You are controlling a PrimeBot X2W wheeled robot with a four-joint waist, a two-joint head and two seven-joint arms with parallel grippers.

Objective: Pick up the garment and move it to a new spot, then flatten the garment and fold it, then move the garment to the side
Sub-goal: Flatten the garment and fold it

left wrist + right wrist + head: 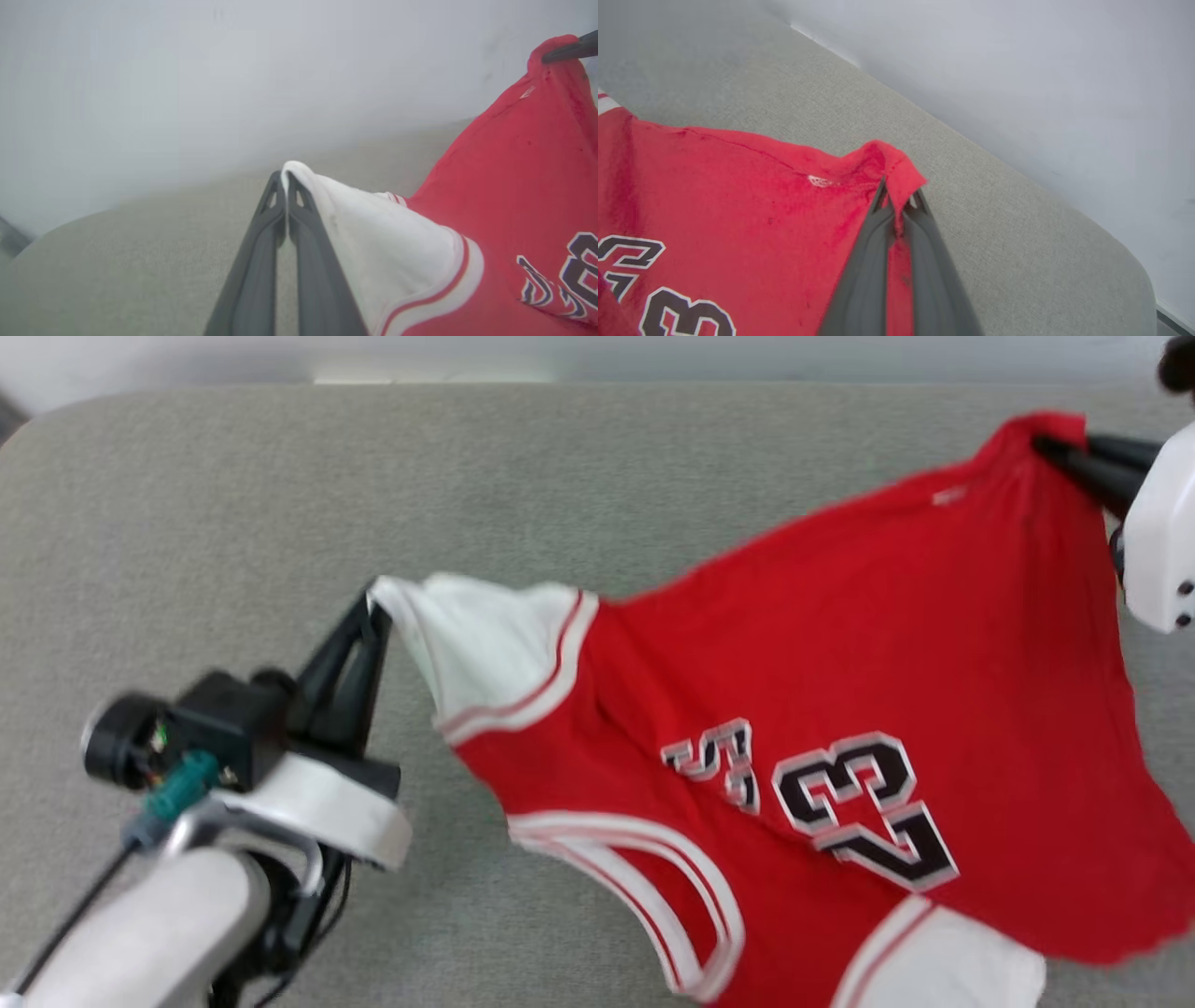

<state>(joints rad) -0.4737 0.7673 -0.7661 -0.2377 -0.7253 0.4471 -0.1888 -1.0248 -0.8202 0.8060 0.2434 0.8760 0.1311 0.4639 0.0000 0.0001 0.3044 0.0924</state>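
Spanning both claws, the shirt (840, 644) is held stretched over the grey padded surface (215, 504).

Left claw (378, 595): closed, with a pinch taken on the edge of the white sleeve (485, 653). From its tips the cloth runs off to its right.

The long axis of the shirt is judged to run from this sleeve to the red corner at the far right, slanted across the head view. The print (822, 793) is seen upside down in between. The lower part appears to drape onto the surface, but contact cannot be confirmed.

Right claw (1047, 448): closed on a bunched red corner, with the cloth trailing to its left.

Each claw is at its own end, so neither is nearer. The coming move is judged to turn on the two carrying the shirt together toward the far side of the surface, before the cloth is flattened.

The second sleeve and the lower edge are cut off at the bottom of the head view. That view is blurred, and the lettering beside the number is folded and not legible.
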